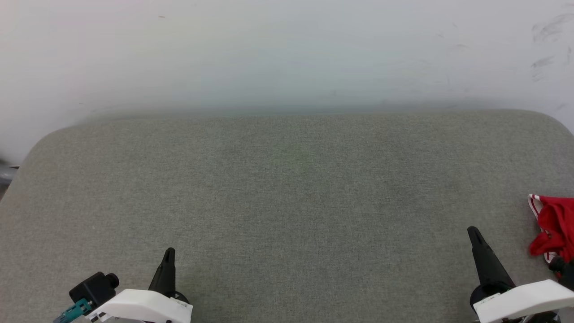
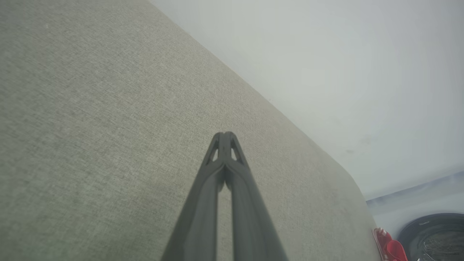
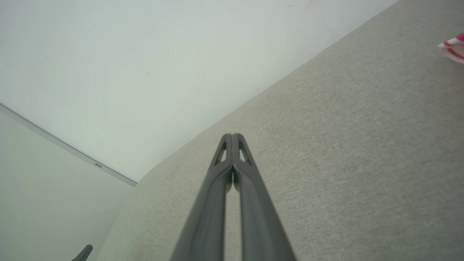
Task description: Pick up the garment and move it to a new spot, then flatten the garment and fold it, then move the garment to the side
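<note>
- While the garment (image 1: 554, 224) lies bunched, unfolded, at the far right of the grey padded surface (image 1: 287, 188), no step looks begun.
- Left end effector (image 1: 169, 253) and right end effector (image 1: 473, 233) each have fingers pressed together, holding nothing; the right one is near the garment but apart from it.
- Remaining, by my judgement: pick-up, move, flattening, folding, setting aside.

Plain indoor room, grey fabric-covered surface (image 1: 287, 179) with rounded corners, scuffed white wall (image 1: 287, 54)

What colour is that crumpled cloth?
The garment is bright red with white-striped trim; the head view shows it best.
</note>
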